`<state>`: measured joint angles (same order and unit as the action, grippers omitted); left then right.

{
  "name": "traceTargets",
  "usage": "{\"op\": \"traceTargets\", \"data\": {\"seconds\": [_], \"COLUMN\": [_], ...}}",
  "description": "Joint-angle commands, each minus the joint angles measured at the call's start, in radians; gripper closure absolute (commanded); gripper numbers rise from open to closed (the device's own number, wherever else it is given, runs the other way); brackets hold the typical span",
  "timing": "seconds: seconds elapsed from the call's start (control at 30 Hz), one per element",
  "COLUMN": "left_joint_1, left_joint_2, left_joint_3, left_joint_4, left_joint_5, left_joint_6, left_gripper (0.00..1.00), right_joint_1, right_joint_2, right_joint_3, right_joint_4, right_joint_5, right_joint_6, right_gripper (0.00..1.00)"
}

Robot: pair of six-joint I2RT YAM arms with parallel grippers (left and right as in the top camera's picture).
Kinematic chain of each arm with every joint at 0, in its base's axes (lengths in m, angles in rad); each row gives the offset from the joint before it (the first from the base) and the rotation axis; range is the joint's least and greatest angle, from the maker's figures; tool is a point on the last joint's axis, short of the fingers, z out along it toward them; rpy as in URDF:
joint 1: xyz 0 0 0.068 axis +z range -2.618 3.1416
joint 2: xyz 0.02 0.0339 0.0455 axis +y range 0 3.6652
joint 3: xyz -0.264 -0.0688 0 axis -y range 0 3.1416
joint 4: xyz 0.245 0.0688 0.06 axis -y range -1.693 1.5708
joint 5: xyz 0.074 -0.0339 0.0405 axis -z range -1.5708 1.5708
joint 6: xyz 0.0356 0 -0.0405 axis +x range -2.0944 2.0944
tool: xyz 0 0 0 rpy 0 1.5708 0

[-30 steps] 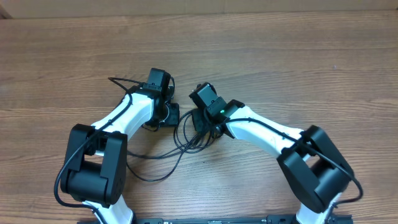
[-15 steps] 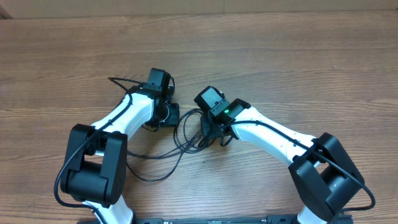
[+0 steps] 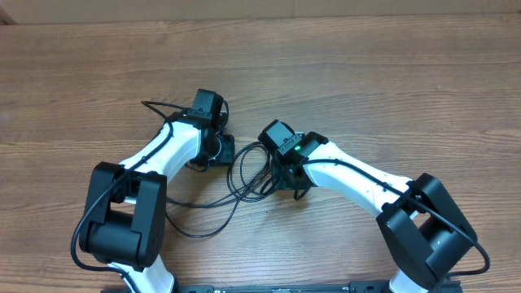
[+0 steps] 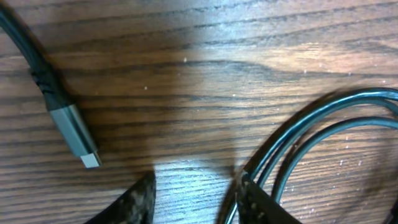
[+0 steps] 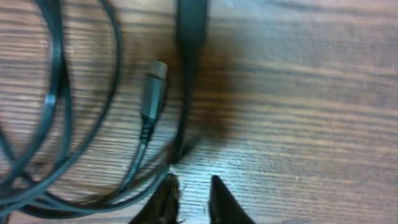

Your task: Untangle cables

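The cables (image 3: 242, 174) lie as a loose tangle of thin black loops on the wooden table between my two grippers. My left gripper (image 3: 221, 151) is low over the tangle's left side. In the left wrist view it (image 4: 194, 198) is open, with bare wood between the fingers, several strands (image 4: 311, 134) beside the right finger, and a grey plug (image 4: 73, 134) to the left. My right gripper (image 3: 286, 177) is at the tangle's right edge. In the right wrist view it (image 5: 191, 186) is narrowly open on bare wood, with a plug tip (image 5: 154, 88) and strands (image 5: 59, 99) just ahead.
The wooden table (image 3: 391, 89) stretches around the arms. One long strand (image 3: 199, 231) trails from the tangle toward the front left, near the left arm's base (image 3: 122, 216). The right arm's base (image 3: 419, 228) stands at the front right.
My right gripper has moved a little toward the front right, along the tangle's right edge. The left arm and the cable loops look unchanged.
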<state>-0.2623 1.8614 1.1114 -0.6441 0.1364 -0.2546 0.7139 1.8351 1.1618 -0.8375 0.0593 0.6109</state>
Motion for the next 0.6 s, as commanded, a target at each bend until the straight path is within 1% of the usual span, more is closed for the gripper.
{"op": "traceTargets", "data": {"seconds": [0.0, 0.07, 0.2, 0.27, 0.4, 0.5, 0.57], "left_joint_1": [-0.001, -0.001, -0.001, -0.001, -0.008, -0.024, -0.043], "left_joint_2": [0.025, 0.023, -0.005, -0.032, -0.092, -0.119, -0.117], "left_joint_3": [0.017, 0.031, 0.085, 0.121, 0.180, 0.184, 0.182], "left_joint_4": [-0.011, -0.029, -0.100, -0.142, -0.216, -0.241, -0.259], "left_joint_5": [-0.013, -0.013, -0.014, -0.013, 0.026, 0.080, 0.098], "left_joint_6": [0.004, 0.004, 0.005, 0.005, 0.011, 0.016, 0.017], "left_gripper": [0.59, 0.59, 0.60, 0.59, 0.56, 0.53, 0.51], "right_joint_1": [-0.003, -0.003, -0.003, -0.010, -0.060, -0.127, -0.176], "right_joint_2": [-0.020, -0.020, -0.020, -0.020, -0.020, -0.020, -0.020], "right_joint_3": [-0.012, -0.012, -0.012, -0.012, -0.012, -0.012, -0.012], "right_joint_4": [0.004, 0.001, -0.019, -0.026, -0.035, -0.040, -0.044], "right_joint_5": [0.011, 0.012, 0.044, 0.061, 0.045, -0.032, -0.084], "right_joint_6": [0.029, 0.029, 0.029, 0.029, 0.031, 0.028, 0.003], "right_gripper": [0.77, 0.70, 0.52, 0.46, 0.42, 0.37, 0.36]}}
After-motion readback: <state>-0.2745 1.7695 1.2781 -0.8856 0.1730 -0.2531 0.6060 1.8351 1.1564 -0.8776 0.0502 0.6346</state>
